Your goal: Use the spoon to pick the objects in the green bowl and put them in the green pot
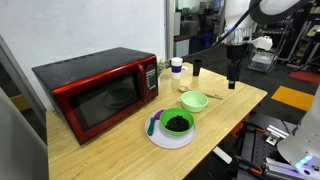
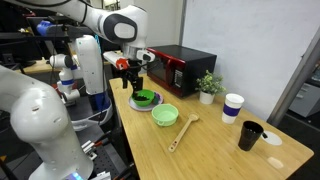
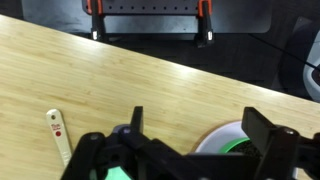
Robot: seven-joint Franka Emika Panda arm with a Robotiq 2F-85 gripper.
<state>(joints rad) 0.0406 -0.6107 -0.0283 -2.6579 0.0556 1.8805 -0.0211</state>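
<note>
The end effector (image 2: 129,84) was seen spread wide and empty at upper left of the frame, while the spoon (image 2: 183,133) was seen lying flat on the counter (image 2: 215,155) toward lower right, past the green bowl (image 2: 165,114), its handle slanted down-left.

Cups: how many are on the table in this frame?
2. A white cup stands beside the potted plant. A black cup stands apart from it, farther from the microwave, which could hide others behind it.
</note>
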